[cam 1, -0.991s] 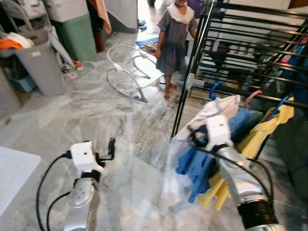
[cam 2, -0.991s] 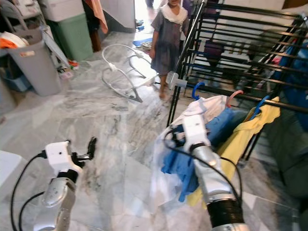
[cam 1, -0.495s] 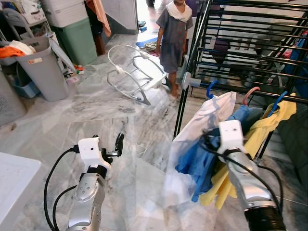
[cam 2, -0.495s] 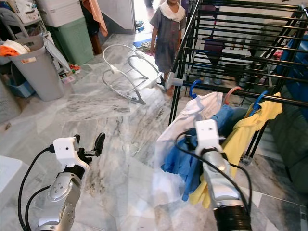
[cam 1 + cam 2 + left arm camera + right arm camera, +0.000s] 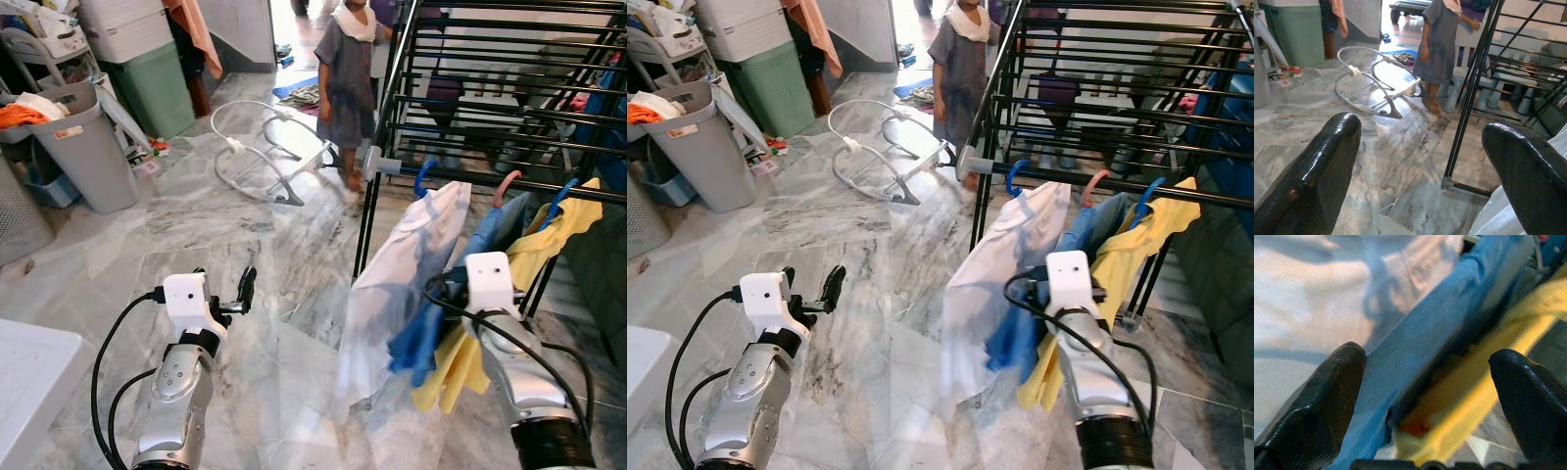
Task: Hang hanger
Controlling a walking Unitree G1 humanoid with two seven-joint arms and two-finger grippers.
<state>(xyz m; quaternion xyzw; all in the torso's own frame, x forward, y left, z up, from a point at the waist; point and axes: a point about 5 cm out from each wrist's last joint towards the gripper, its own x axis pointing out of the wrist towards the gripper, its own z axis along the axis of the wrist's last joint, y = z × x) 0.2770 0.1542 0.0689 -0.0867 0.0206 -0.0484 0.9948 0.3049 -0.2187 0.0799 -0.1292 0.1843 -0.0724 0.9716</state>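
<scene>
Three garments hang on hangers from a rail of the black drying rack (image 5: pixel 460 176): a white shirt (image 5: pixel 402 284) on a blue hook (image 5: pixel 423 178), a blue garment (image 5: pixel 421 343) on a pink hook (image 5: pixel 509 184), and a yellow shirt (image 5: pixel 554 230) on another blue hook (image 5: pixel 566 196). My right gripper (image 5: pixel 1425 362) is open, close in front of the blue and yellow cloth with nothing between its fingers. In the eye views its white wrist box (image 5: pixel 488 284) covers the fingers. My left gripper (image 5: pixel 1420 147) is open and empty, held low over the marble floor, left of the rack.
A person in a grey dress (image 5: pixel 345 78) stands by the rack's far corner. A metal bouncer frame (image 5: pixel 265 157) lies on the floor beyond my left arm. A grey laundry basket (image 5: pixel 88 147) and green bin (image 5: pixel 157 83) stand far left. A white surface (image 5: pixel 24 382) is near left.
The view has shifted. My right wrist has drawn back to the right and down from the garments, and the white shirt hangs about as before. My left gripper has risen a little.
</scene>
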